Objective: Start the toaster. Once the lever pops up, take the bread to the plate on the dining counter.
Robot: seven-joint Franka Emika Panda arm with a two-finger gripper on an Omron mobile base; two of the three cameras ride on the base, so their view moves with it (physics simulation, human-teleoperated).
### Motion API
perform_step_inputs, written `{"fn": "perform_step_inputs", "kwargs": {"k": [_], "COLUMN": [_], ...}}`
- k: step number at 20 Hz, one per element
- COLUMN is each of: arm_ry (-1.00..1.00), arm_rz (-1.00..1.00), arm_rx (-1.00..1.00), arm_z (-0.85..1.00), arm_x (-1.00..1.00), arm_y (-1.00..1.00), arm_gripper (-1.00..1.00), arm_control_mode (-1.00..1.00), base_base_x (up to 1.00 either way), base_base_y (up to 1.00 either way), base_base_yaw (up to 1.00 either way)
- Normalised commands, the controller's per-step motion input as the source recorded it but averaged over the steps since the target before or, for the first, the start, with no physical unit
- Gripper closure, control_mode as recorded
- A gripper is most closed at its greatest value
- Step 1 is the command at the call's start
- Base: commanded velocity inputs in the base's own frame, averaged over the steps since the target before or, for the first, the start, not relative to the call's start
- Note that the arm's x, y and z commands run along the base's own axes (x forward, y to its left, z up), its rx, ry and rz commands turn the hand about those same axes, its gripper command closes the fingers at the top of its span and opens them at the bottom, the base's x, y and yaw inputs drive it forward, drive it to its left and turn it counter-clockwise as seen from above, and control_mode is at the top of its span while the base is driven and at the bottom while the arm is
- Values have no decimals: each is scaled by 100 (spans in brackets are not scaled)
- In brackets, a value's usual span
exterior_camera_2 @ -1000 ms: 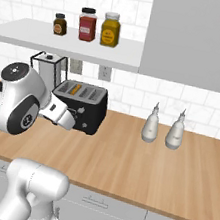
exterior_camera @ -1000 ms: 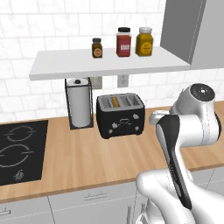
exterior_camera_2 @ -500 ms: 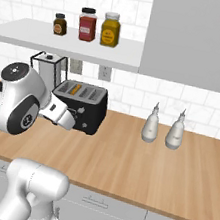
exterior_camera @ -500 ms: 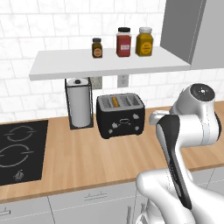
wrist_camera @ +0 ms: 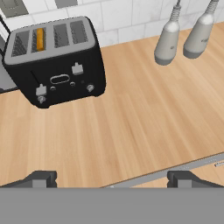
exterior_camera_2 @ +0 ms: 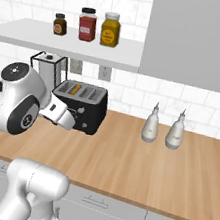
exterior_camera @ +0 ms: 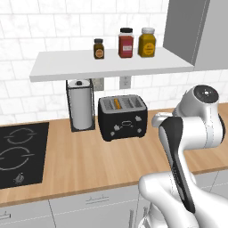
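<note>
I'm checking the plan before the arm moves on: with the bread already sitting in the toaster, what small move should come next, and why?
Probably hold the open gripper still in front of the toaster, waiting for its lowered lever to pop up. The bread already sits in a slot, the fingers are spread with nothing between them, and bare wooden counter separates them from the toaster, but the left lever is already down, so waiting for it to pop up seems to come first.

You've got the black toaster (exterior_camera: 123, 117) upright on the tabletop, bread (exterior_camera: 116, 103) slice standing in its second slot from the left.
</note>
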Motion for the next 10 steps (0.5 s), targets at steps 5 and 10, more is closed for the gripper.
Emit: {"fn": "perform_step_inputs", "kwargs": {"k": [5, 10], "arm_ry": [0, 0], "arm_rz": [0, 0], "arm_rx": [0, 0], "arm_z": [0, 0], "arm_x": [0, 0], "arm_y": [0, 0], "arm_gripper": [-100, -100], "arm_control_mode": [-100, -100], "base_base_x": [0, 0], "base_base_y": [0, 0], "base_base_yaw": [0, 0]}}
